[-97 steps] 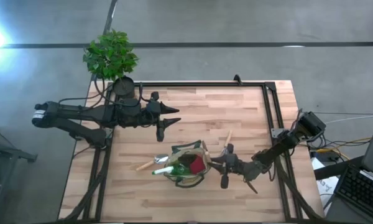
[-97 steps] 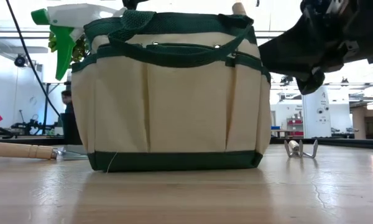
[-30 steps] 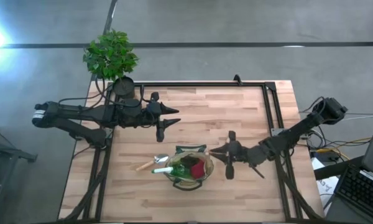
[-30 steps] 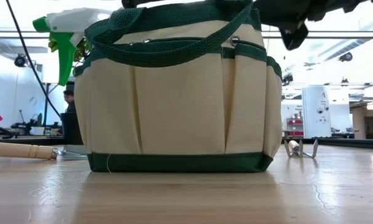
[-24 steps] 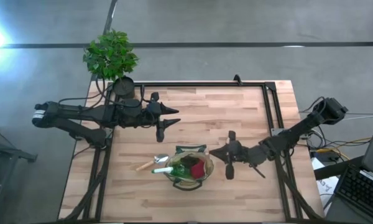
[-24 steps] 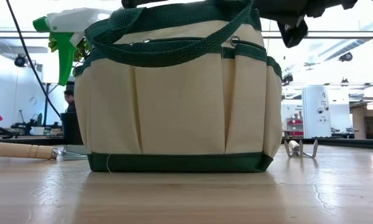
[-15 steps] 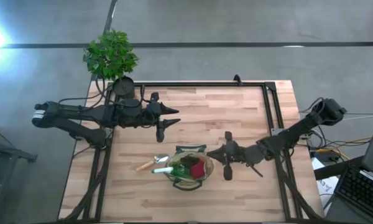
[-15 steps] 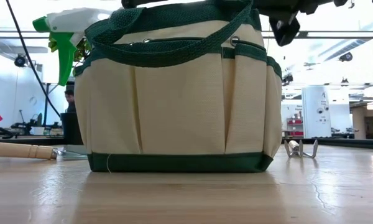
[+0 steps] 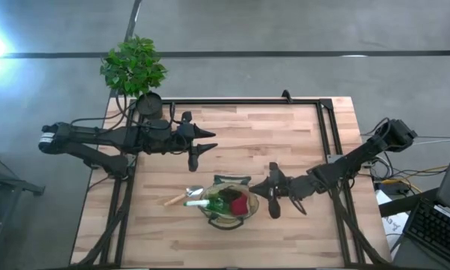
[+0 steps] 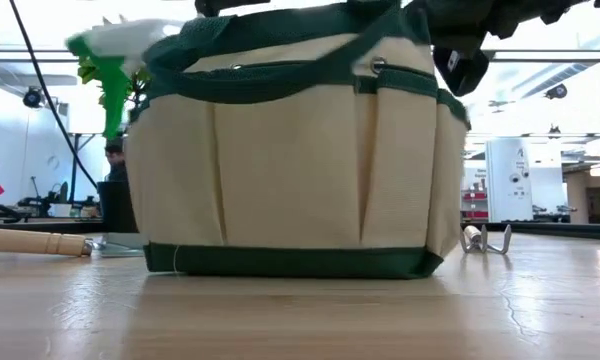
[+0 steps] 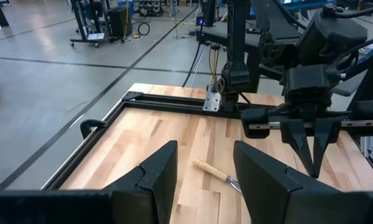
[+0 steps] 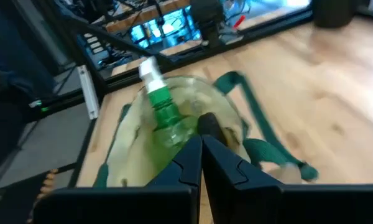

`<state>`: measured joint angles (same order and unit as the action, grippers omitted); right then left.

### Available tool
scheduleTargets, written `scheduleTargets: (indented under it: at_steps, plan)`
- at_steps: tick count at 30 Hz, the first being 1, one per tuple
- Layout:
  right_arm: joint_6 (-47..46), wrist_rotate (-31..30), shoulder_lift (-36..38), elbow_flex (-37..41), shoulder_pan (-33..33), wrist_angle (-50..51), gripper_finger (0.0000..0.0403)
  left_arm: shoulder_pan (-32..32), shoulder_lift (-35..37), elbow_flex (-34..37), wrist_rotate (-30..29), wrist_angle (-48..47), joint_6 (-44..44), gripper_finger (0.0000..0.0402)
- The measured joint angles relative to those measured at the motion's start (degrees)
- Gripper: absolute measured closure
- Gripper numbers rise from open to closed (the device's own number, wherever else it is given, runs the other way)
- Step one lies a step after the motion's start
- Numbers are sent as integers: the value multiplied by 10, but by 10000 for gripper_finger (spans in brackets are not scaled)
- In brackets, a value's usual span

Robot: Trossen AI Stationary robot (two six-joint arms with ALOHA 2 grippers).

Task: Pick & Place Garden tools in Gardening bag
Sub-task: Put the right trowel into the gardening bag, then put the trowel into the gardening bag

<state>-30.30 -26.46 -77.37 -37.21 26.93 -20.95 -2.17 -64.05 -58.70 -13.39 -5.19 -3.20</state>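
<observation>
The tan bag with green trim (image 9: 229,201) stands on its base near the table's front middle, and also shows in the low view (image 10: 290,160). A green-and-white spray bottle (image 12: 161,102) and a red item (image 9: 240,201) sit in it. A wooden-handled trowel (image 9: 176,199) lies left of the bag. A hand rake (image 10: 485,238) lies to the bag's right, under the right arm. My right gripper (image 9: 261,192) is shut at the bag's right rim. My left gripper (image 9: 201,146) hangs open and empty above the table, toward the far side from the bag. My right gripper reaches over the bag's right rim (image 12: 236,134) with shut fingers (image 12: 186,162), coming from the table's right and slanting down. The fingers hide the place of contact. I cannot tell whether they touch the rim, a handle strap or a dark tool inside.
A potted green plant (image 9: 133,66) stands in a black pot (image 9: 150,105) at the far left corner. A black frame rail (image 9: 240,101) runs along the table's far and side edges. Bare wood lies between the left gripper and the far rail.
My right gripper has risen a little at the bag's right rim and closed. The bag has shifted a little on the table and its right side has bulged outward. The spray bottle in it has wobbled.
</observation>
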Motion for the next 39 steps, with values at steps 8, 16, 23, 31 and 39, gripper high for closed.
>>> scheduleTargets:
  at_steps: [8, 16, 23, 31, 39]
  plan:
    - [-21, 36, 1, 0, 1, 10, 395, 0, 0, 0, 0, 0, 0, 241]
    - [126, 31, 62, -64, 4, 30, 395, 0, 0, 0, 0, -1, 0, 241]
    - [135, -59, 168, -188, 6, 434, 395, 0, 3, 0, 0, -29, -3, 241]
    - [-145, -66, 247, -248, 6, 812, 395, 0, 18, 0, 0, -159, -62, 241]
    - [-175, -50, 294, -148, 6, 789, 395, -1, 11, 0, 38, -454, -248, 241]
